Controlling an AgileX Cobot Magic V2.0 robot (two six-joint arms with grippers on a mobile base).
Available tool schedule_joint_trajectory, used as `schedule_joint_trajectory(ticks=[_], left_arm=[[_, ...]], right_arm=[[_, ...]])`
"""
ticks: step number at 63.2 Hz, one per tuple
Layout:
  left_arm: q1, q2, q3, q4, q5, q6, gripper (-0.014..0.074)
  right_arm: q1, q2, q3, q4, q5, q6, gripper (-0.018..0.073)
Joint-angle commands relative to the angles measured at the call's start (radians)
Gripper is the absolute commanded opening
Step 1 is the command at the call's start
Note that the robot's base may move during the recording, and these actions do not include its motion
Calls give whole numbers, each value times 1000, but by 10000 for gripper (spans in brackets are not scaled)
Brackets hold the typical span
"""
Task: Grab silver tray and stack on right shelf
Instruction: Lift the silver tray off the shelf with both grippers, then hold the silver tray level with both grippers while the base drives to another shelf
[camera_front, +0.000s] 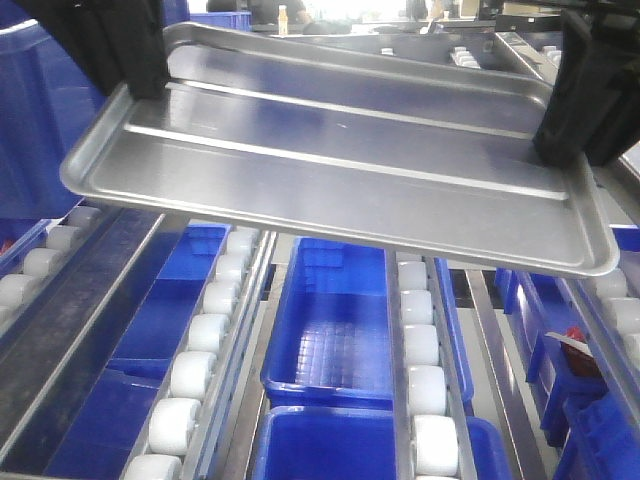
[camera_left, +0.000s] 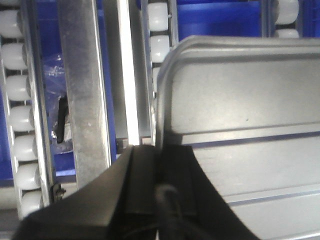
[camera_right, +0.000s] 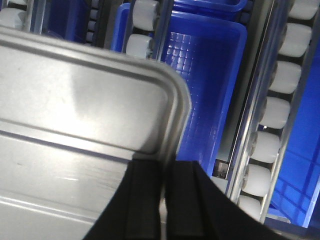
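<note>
Silver tray hangs in the air, floor side up, with both its long raised ribs showing and nothing lying on it. We hold it by its two short ends. Our left tool is closed on the left short rim, and in the left wrist view its black fingers pinch the raised edge just below a rounded corner. Our right tool is clamped on the opposite short rim in the same way. In the right wrist view the rim runs straight into the seam between the two black fingers.

In the front view the tray's near long edge slopes lower toward our right side. The tray touches nothing but the two tools.

Beneath it lies a rack of narrow steel tracks carrying large white rollers. Open blue bins sit under and between those tracks, well below the tray. One bin at the lower right holds a red and white item that we cannot identify.

Past the tray's far edge, at the top right of the front view, the right shelf shows only as steel rails with small white rollers, apart from the tray.
</note>
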Motion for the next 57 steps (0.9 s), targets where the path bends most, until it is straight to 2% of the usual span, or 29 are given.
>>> schedule_joint_trajectory(ticks=[1, 57], left_arm=[[-5, -31, -36, 54, 4, -7, -93], [-5, -31, -36, 54, 4, -7, -93]], right_arm=[[-2, -27, -30, -36, -5, -31, 57], [-2, -27, -30, -36, -5, -31, 57]])
